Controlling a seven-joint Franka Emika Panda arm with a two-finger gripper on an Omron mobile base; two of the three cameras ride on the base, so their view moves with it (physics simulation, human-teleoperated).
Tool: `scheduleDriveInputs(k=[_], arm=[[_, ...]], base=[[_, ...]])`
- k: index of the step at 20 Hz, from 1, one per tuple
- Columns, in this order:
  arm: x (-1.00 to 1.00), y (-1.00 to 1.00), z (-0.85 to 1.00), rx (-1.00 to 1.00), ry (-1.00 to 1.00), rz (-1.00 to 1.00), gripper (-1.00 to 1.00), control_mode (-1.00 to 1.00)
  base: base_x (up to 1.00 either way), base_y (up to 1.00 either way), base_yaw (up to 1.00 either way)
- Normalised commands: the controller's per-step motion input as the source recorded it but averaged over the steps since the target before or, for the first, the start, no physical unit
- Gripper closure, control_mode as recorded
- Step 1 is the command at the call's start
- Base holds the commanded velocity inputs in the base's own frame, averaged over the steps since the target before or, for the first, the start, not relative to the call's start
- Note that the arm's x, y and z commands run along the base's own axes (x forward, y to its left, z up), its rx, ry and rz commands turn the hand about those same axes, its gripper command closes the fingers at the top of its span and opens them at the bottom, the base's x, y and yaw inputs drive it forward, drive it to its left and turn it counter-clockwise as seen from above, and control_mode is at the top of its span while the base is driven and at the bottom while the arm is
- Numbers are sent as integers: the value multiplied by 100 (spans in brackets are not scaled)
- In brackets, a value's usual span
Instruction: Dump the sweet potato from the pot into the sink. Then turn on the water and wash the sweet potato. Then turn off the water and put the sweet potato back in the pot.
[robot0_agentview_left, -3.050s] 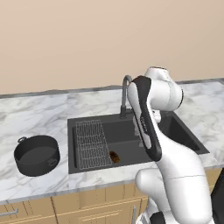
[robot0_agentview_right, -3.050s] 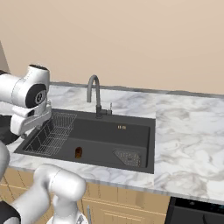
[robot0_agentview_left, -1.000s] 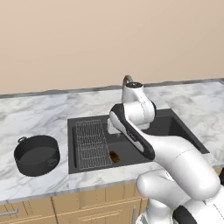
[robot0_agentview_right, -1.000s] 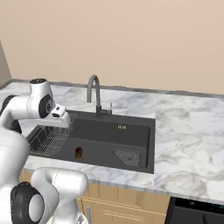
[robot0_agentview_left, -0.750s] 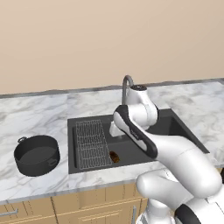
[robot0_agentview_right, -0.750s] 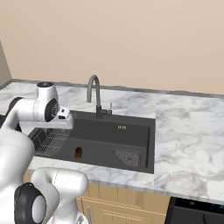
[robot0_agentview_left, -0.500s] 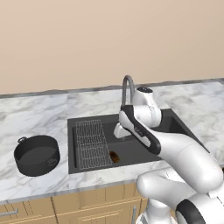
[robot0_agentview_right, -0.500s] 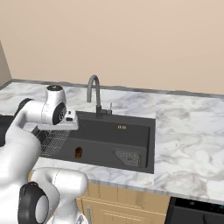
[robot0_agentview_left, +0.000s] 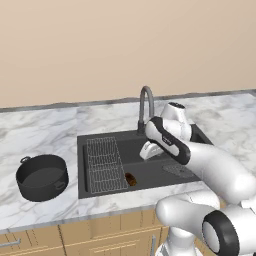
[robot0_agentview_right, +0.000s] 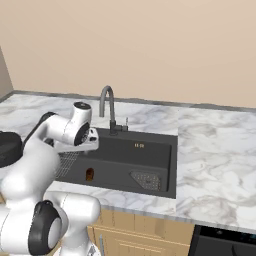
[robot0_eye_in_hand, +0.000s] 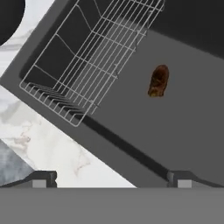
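The sweet potato (robot0_agentview_left: 131, 179) (robot0_agentview_right: 90, 174) lies on the floor of the sink (robot0_agentview_left: 150, 172) (robot0_agentview_right: 150, 156), just right of the wire rack (robot0_agentview_left: 104, 164). The dark pot (robot0_agentview_left: 42, 176) stands upright on the counter left of the sink, with nothing showing inside it. My gripper (robot0_agentview_left: 150, 150) (robot0_agentview_right: 92, 145) hangs over the basin, in front of the faucet (robot0_agentview_left: 145, 107) (robot0_agentview_right: 107, 107). In the hand view the gripper (robot0_eye_in_hand: 112, 179) is open with nothing between its fingertips (robot0_eye_in_hand: 43, 178). The sweet potato (robot0_eye_in_hand: 158, 81) is ahead of it beside the rack (robot0_eye_in_hand: 87, 57).
A drain strainer (robot0_agentview_left: 177, 170) (robot0_agentview_right: 147, 180) sits in the right part of the basin. Marble counter (robot0_agentview_left: 40, 135) (robot0_agentview_right: 215, 165) runs on both sides of the sink, with a beige wall behind. The arm's elbow covers part of the basin's right side.
My hand has swung right and lower over the basin, from above the rack toward the faucet. The sweet potato and the pot have not moved. The jaws stay open.
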Motion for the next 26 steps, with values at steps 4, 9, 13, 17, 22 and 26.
scheduleDriveInputs(k=[4,9,13,17,22,26], arm=[[0,-3,-25,7,0,18,-100,-100],[3,0,-26,6,0,15,-100,-100],[7,0,-26,5,0,12,-100,-100],[0,0,-27,4,0,11,-100,-100],[0,0,-29,4,0,9,-100,-100],[0,0,-21,6,0,4,-100,-100]], base=[[0,0,0],[0,0,0],[0,0,0],[0,0,0],[0,0,0],[0,0,0]])
